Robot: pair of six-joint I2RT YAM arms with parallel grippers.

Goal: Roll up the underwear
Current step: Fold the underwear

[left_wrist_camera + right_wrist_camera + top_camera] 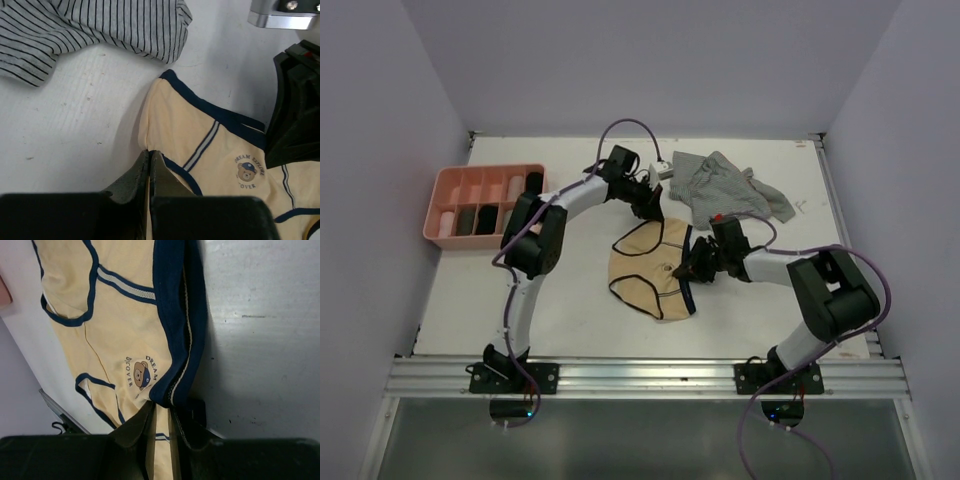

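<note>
Left tool (150,167): jaws clamped tight, pinching a corner edge of the beige underwear (200,130) on its far side. Right tool (162,415): jaws almost together, the navy waistband (175,315) nipped between them at the right edge. Judgement: neighbouring edges are gripped so the piece can be pulled flat or folded before rolling. The garment lies spread mid-bench (570,310), between the arms. Grey striped underwear (730,185) is heaped just beyond, untouched. Pink tray (445,180) sits far left, some compartments filled.
</note>
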